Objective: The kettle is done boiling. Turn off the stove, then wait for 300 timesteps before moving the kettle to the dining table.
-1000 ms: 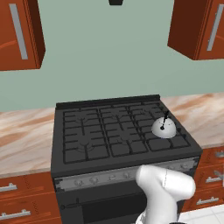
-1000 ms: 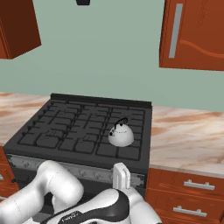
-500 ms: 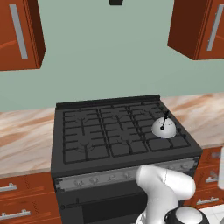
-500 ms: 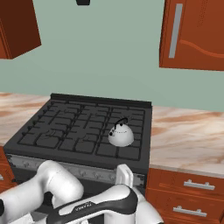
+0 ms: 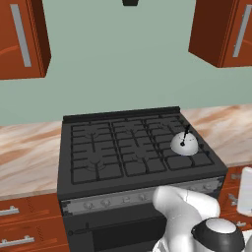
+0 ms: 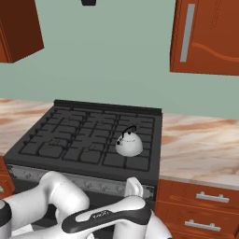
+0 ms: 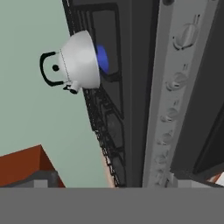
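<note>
The silver-grey kettle [image 5: 184,144] [image 6: 129,144] [image 7: 80,60] with its thin black handle sits on the front right burner of the black stove [image 5: 129,147] [image 6: 88,140]. A blue flame [image 7: 102,58] shows under it in the hand view. My gripper [image 6: 134,186] [image 5: 244,191] hangs low, off the stove's front right corner and level with the grey knob strip [image 7: 175,87] [image 5: 128,198]. It is apart from the kettle and holds nothing; its jaws stand open. The hand view is rolled and looks along several knobs [image 7: 177,80]. The dining table is out of view.
Marbled wall counters [image 5: 29,157] [image 6: 200,147] flank the stove, with red-brown drawers [image 6: 200,210] [image 5: 19,226] below. Wall cabinets [image 5: 224,32] [image 6: 205,37] hang above both sides. My own arm [image 6: 84,210] crosses in front of the oven door.
My arm's elbow and forearm have risen a little in both base views. The hand stays by the stove's front right corner. The kettle has not moved.
</note>
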